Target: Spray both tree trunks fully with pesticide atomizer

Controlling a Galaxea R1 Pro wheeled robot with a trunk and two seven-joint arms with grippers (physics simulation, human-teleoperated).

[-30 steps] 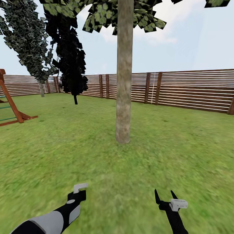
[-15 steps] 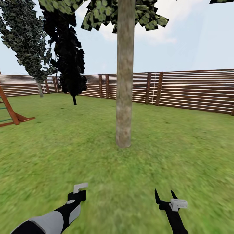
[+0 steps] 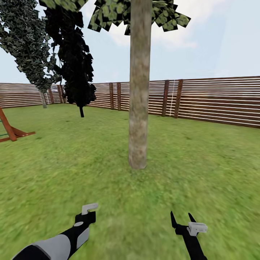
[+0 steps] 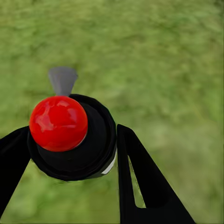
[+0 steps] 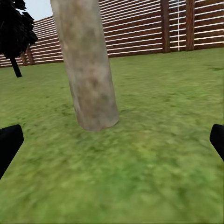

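Left tool (image 4: 70, 154) grips atomizer (image 4: 72, 140); right tool (image 3: 179, 219) open nr trunk (image 3: 139, 90).

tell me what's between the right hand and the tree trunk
Only bare grass: the head view shows nothing between the open right hand and the tree trunk.

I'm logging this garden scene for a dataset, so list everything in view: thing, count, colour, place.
tree trunk: one, grey-brown, centre of the lawn ahead
dark cypress: one, near-black, left by the fence
leafy tree: one, grey-green, far left
fence: one, brown slats, ringing the lawn
wooden frame: one, red-brown, left edge
grass: green, all around
atomizer: one, black with red cap, in the left gripper
left gripper: black, shut on it
right gripper: black, open, low right
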